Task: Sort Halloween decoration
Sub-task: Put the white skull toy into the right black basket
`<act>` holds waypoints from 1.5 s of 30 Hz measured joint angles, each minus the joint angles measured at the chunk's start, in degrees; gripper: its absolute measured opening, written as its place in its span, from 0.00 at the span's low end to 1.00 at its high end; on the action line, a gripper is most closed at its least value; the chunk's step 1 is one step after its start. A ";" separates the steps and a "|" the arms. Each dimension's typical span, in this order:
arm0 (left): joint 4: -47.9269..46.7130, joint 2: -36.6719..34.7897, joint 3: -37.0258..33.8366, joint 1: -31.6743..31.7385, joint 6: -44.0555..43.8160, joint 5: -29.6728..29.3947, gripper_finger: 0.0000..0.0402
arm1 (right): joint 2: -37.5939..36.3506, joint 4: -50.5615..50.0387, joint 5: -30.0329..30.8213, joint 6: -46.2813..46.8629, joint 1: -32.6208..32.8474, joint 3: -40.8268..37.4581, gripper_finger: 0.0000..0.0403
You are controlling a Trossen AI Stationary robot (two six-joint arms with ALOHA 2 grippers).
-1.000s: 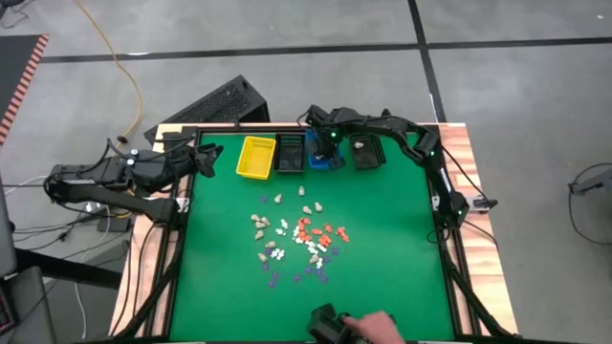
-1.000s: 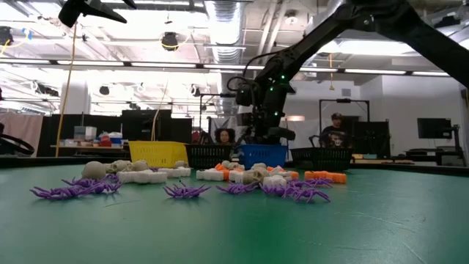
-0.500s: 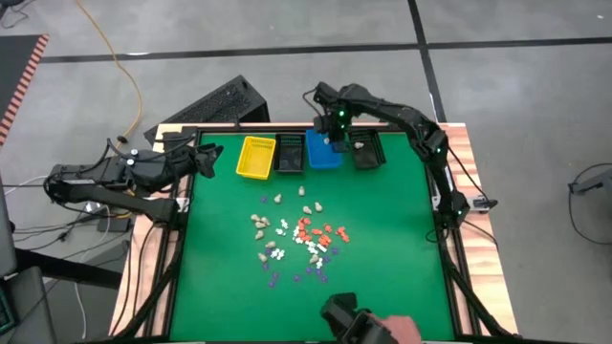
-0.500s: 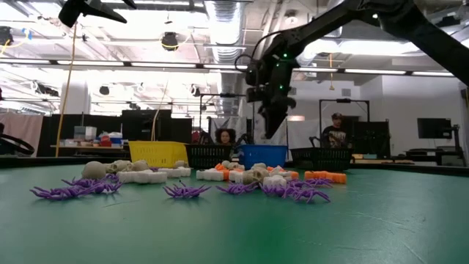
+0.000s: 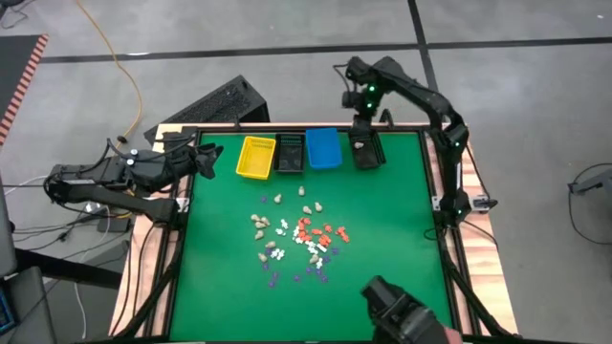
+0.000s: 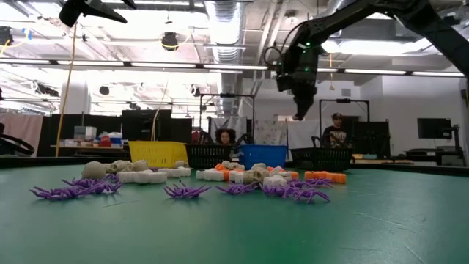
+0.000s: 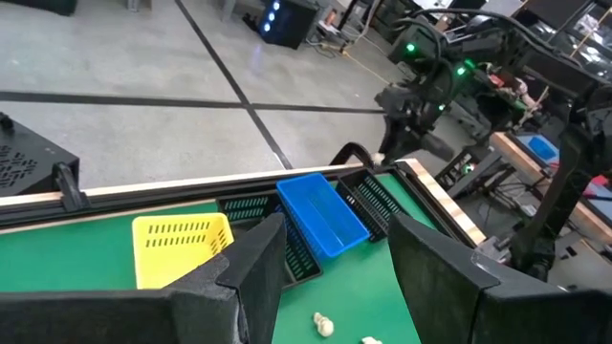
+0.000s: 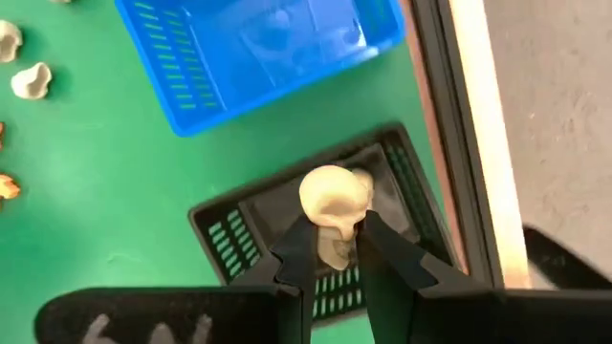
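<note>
The Halloween decoration lies as a loose heap of small white, cream, orange and purple pieces [image 5: 296, 237] in the middle of the green table. My right gripper [image 5: 362, 127] hangs above the black bin [image 5: 367, 153] at the right end of the bin row, shut on a cream skull [image 8: 335, 199]. Another cream piece [image 8: 362, 182] shows in that bin behind the skull. My left gripper [image 5: 207, 155] waits open at the table's left edge, raised, with nothing between its fingers [image 7: 263, 258]. My right gripper pinches the skull's narrow lower part [image 8: 335, 245] between its two fingertips [image 8: 298, 250]. The fingers come from above, pointing steeply down. The skull's round crown sticks out beyond the fingertips, and the skull hangs clear above the black bin [image 8: 218, 239].
A yellow bin [image 5: 255, 157], a second black bin [image 5: 290, 153] and a blue bin [image 5: 324, 148] stand in a row along the far edge. A person's hand with a dark device [image 5: 402, 311] shows at the near edge. A raised black frame borders the table.
My right gripper has risen from over the blue bin and swung toward the table's right and far edge, rolling its wrist, and now hangs above the right black bin. The hand with the dark device at the near edge has shifted to the right.
</note>
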 joint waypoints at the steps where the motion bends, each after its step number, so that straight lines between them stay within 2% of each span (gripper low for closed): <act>1: 0.00 0.00 0.00 0.00 0.00 0.13 0.44 | -0.63 -0.02 0.00 0.35 -0.48 -0.87 0.23; 9: 0.00 0.00 0.00 0.00 0.00 0.45 0.44 | -6.20 2.90 0.00 1.75 -2.44 -12.94 0.23; 15: 0.02 0.00 0.00 0.00 -0.03 0.45 0.44 | -10.51 11.00 1.51 1.70 -2.57 -24.44 0.23; 19: 0.02 0.00 0.00 0.02 -0.07 0.40 0.44 | -11.83 15.42 2.81 1.72 -2.64 -28.70 0.23; 24: 0.02 0.00 0.00 0.02 -0.25 0.17 0.44 | -11.82 16.98 5.05 1.52 -2.44 -29.92 0.26; 34: 0.02 0.00 0.00 0.02 -0.74 1.55 0.44 | -11.84 18.40 6.21 1.74 -2.24 -29.92 0.45; 38: 0.01 0.09 0.00 0.00 -0.19 3.73 0.44 | -12.26 18.37 6.21 1.67 -1.58 -29.92 0.46; 45: -0.02 2.65 0.02 0.01 0.17 4.94 0.44 | -16.42 19.76 6.21 1.76 -0.14 -29.92 0.41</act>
